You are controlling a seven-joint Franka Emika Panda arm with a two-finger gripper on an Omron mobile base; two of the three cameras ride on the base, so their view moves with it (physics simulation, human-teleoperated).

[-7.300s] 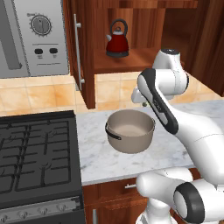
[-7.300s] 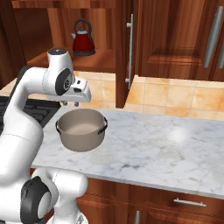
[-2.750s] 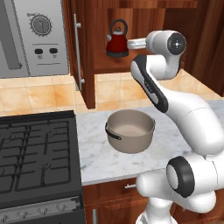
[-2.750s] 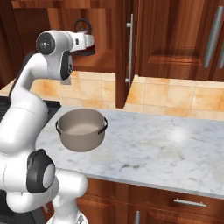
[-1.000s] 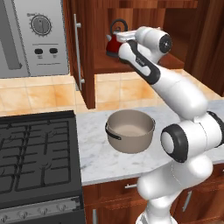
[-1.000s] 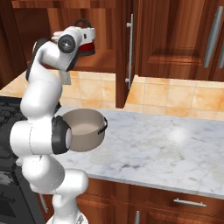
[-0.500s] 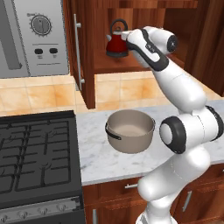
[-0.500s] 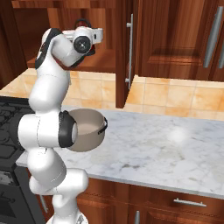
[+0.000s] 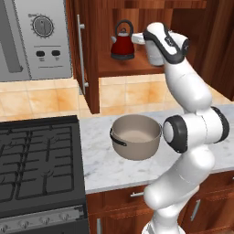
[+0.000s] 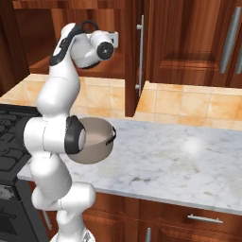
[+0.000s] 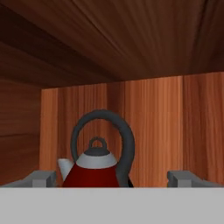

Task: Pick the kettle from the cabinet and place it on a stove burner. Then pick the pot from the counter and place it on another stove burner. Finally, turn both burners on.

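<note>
The dark-red kettle (image 9: 122, 45) with its black arched handle stands on the shelf of the open cabinet (image 9: 129, 67). In the hand view the kettle (image 11: 93, 168) is straight ahead, its spout to the left, in front of the wooden back wall. My gripper (image 9: 136, 39) hovers just right of the kettle at shelf height, open, with nothing between the fingers; its fingertips (image 11: 42, 178) stand wide apart. My arm covers most of the kettle in the right base view, leaving the kettle's handle (image 10: 88, 23) in sight. The taupe pot (image 9: 136, 137) (image 10: 97, 140) sits on the marble counter (image 9: 112, 170).
The black gas cooktop (image 9: 36, 160) lies left of the pot, with its knob strip (image 9: 41, 221) at the front. A grey microwave (image 9: 39, 39) hangs above it. The open cabinet door (image 9: 87, 59) with a steel bar handle stands left of the kettle. Closed cabinets (image 10: 189, 42) are to the right.
The wrist has turned and the hand has drawn slightly to the right of the kettle over the last second. The kettle and the pot have not moved.
</note>
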